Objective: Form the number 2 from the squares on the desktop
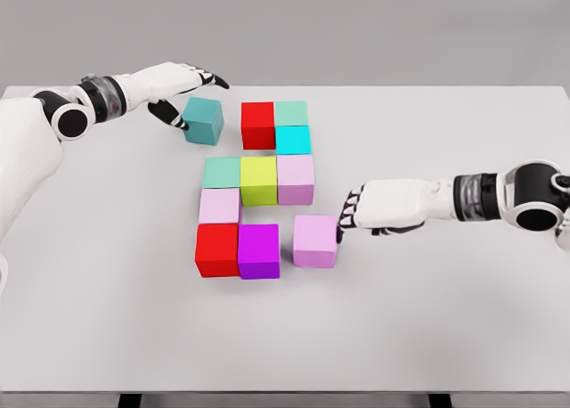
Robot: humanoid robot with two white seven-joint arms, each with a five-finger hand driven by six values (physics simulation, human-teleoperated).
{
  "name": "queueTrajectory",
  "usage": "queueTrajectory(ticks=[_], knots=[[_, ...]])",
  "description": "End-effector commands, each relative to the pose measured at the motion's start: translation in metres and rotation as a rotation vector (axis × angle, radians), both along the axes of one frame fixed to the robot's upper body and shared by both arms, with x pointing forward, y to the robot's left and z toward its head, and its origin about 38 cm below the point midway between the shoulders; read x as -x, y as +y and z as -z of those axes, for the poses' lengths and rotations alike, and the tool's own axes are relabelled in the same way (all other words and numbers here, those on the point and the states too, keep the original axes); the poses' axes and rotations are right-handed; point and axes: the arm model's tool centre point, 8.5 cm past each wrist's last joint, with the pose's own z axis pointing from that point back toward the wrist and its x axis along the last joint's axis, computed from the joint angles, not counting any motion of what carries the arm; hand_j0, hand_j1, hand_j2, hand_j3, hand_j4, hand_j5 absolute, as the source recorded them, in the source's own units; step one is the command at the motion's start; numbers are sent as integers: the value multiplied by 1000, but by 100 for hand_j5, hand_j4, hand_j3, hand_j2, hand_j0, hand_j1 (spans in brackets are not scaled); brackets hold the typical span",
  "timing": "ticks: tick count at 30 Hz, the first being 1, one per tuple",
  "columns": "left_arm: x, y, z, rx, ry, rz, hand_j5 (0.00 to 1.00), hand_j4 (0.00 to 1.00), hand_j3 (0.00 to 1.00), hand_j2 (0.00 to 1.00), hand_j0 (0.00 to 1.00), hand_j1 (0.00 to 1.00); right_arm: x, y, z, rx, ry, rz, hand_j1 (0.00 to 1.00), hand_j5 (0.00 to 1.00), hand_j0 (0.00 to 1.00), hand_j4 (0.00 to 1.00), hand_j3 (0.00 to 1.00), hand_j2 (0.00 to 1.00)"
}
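Observation:
Several coloured cubes lie on the white table (107, 319). A teal cube (203, 121) sits apart at the upper left, tilted. Red (258, 125), mint (291, 113) and cyan (293, 141) cubes form the top cluster. Below run a mint (222, 172), yellow-green (259, 180) and lilac (296, 178) row, then a pink cube (219, 206), a red (217, 249) and a magenta cube (258, 250). A lilac cube (315, 240) stands a small gap right of the magenta one. My left hand (191, 101) is open, thumb against the teal cube's left side. My right hand (346, 216) is open, fingertips touching the lilac cube's right face.
The table's far edge runs just behind the left hand and the top cubes. Its front edge lies near the bottom of the view. Both forearms stretch in low over the table from the sides.

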Motion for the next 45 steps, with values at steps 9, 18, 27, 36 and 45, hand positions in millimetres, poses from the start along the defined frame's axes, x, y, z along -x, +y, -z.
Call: queueTrajectory(ticks=[9, 18, 27, 36, 45], knots=[[0, 44, -18, -3, -31, -71, 100, 100, 100, 100, 100, 100, -13, -7, -7, -17, -16, 46, 68, 68, 68, 68, 68, 68], [8, 85, -10, -112, -11, -119, 90, 90, 90, 90, 90, 90, -33, -8, -10, -48, -27, 103, 68, 68, 68, 68, 68, 68], [11, 89, -1, -194, -2, -108, 83, 83, 83, 83, 83, 83, -31, 3, -10, -52, -28, 76, 68, 68, 68, 68, 68, 68], [15, 81, 11, -223, 14, -80, 84, 84, 84, 84, 84, 84, -26, 5, -9, -41, -33, 57, 68, 68, 68, 68, 68, 68], [16, 80, 14, -227, 19, -78, 84, 84, 84, 84, 84, 84, -15, 11, -8, -26, -32, 18, 68, 68, 68, 68, 68, 68]])
